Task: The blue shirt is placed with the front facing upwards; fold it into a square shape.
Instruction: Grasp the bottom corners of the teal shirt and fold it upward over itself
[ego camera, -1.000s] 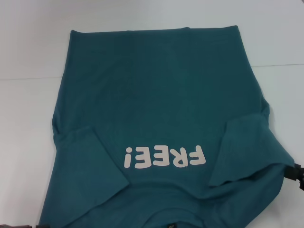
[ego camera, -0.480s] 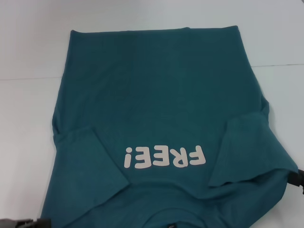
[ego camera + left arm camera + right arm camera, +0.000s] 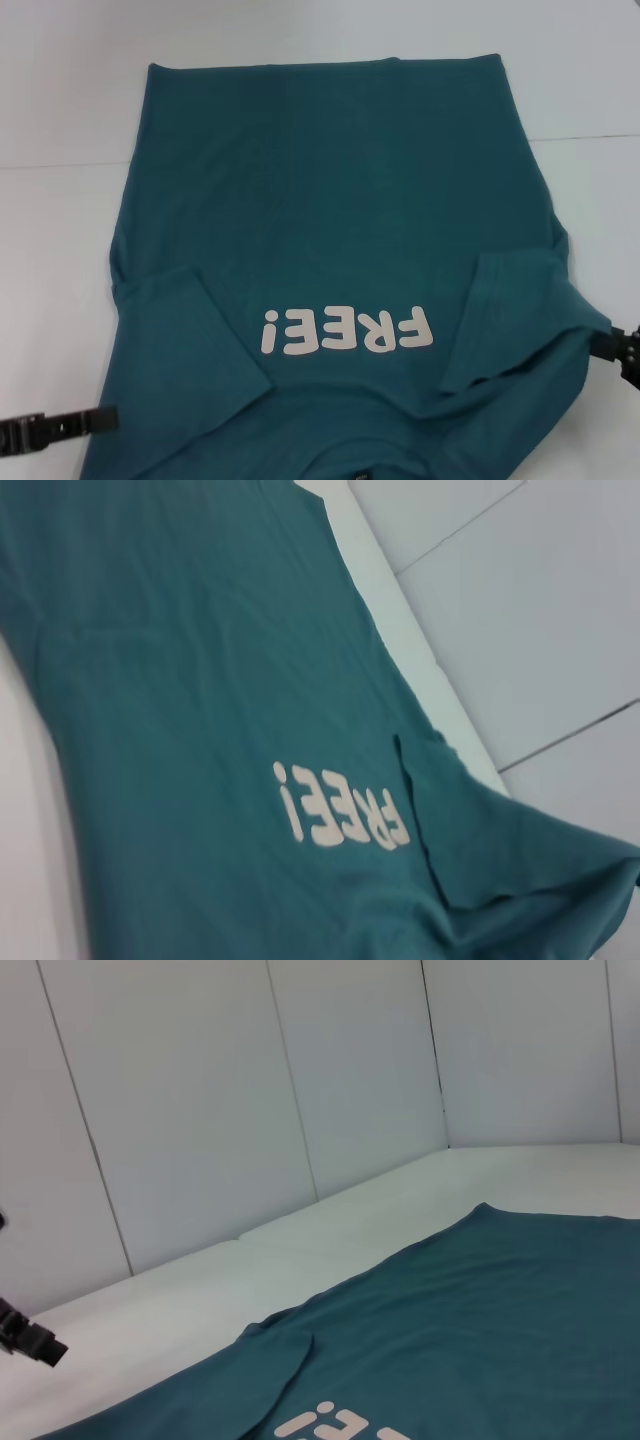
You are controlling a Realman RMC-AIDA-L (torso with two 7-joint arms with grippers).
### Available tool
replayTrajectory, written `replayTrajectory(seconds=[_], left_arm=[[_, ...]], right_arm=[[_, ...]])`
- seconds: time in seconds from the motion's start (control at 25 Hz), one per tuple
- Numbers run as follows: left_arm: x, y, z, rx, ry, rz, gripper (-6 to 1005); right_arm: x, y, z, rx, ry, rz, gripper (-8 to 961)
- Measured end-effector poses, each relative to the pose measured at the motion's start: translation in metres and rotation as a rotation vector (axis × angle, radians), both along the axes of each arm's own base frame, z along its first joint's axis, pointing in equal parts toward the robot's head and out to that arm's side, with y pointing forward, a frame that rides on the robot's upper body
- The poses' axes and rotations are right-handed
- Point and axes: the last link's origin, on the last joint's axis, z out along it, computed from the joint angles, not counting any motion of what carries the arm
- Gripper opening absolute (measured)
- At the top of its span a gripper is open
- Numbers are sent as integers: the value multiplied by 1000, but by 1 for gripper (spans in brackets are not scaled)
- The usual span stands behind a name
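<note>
Teal-blue cotton shirt: spread front-up on the white table, white "FREE!" lettering upside-down near the collar, both sleeves folded inward.
Left gripper: black, at the shirt's near-left edge; grip state cannot be told.
Right gripper: black, touching the right sleeve's outer edge; grip unclear.

One blue shirt is lying across the white table, and two grippers are showing (left gripper lower left, right gripper right edge).
</note>
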Motion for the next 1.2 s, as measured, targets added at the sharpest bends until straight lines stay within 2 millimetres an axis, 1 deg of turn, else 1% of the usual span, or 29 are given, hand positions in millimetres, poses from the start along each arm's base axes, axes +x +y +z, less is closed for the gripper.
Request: replayTrajectory(seconds=[0.2, 0.24, 0.52, 0.72, 0.96, 1.2], left_arm=[[2, 9, 2, 22, -13, 45, 256], [1, 13, 4, 29, -14, 76, 277], [1, 18, 7, 27, -15, 119, 425], [-2, 17, 6, 26, 0, 121, 666], [-2, 15, 1, -4, 7, 133, 892], [-8, 10, 3, -58, 17, 213, 907]], right_arm=[[-2, 8, 0, -2, 0, -8, 31], [-3, 9, -1, -2, 0, -8, 31], [-3, 18, -3, -17, 9, -41, 31], [-4, 22, -7, -59, 2, -61, 31], [-3, 26, -7, -81, -7, -84, 31], [-4, 28, -7, -84, -4, -86, 30]])
